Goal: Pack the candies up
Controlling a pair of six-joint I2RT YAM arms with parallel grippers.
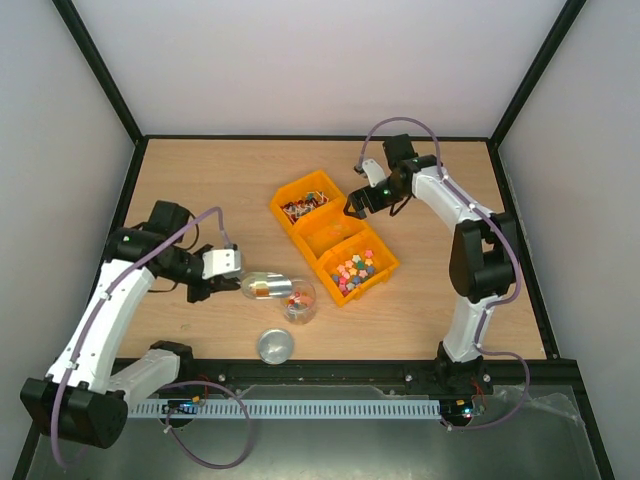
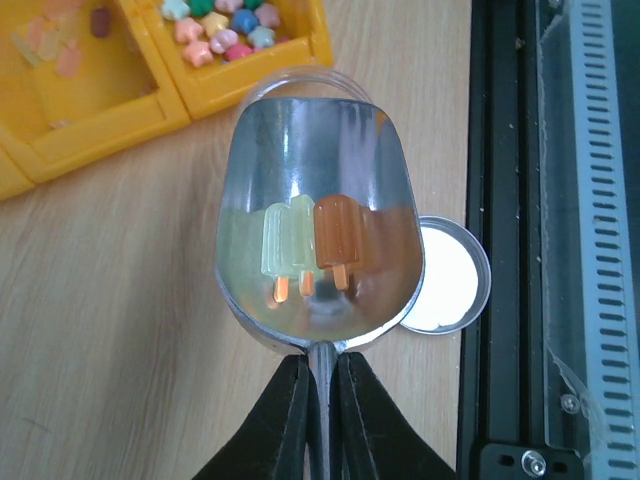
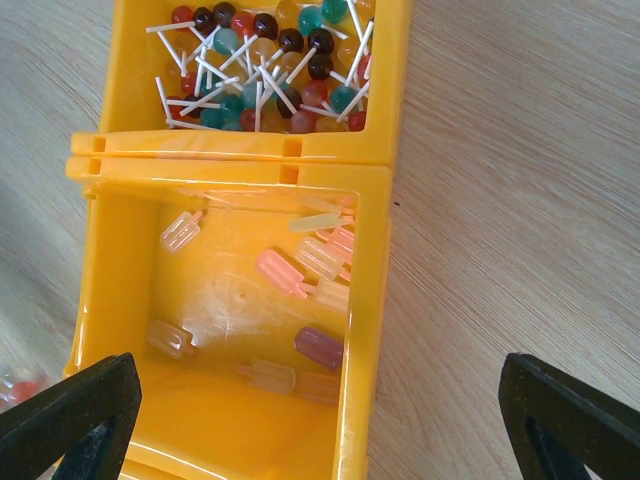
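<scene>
- Candies (image 1: 300,207) lie heaped in the far bin (image 1: 282,192) of three yellow bins set in a diagonal row on the table (image 1: 450,320). They are small round heads on thin white sticks, red, dark and green.
- Left gripper (image 2: 322,385) is closed tight on the thin handle of a metal scoop (image 2: 300,130).
- Three ice-lolly sweets (image 2: 310,240), two pale yellow-green and one orange-brown, lie side by side in the scoop's bowl.
- In the top view the scoop is held level, its front end at the mouth of a clear jar (image 1: 298,300) standing near the near bin (image 1: 385,272).
- Round lid (image 1: 274,346) lies flat on the table just beside the jar, towards the arms' bases.
- Right gripper (image 3: 320,410) hangs wide open and holds nothing, its fingers (image 3: 70,410) spread past both sides of the middle bin (image 3: 375,300).
- More ice-lolly sweets lie scattered in the middle bin.
- Star-shaped candies (image 1: 355,268) fill the near bin.
</scene>
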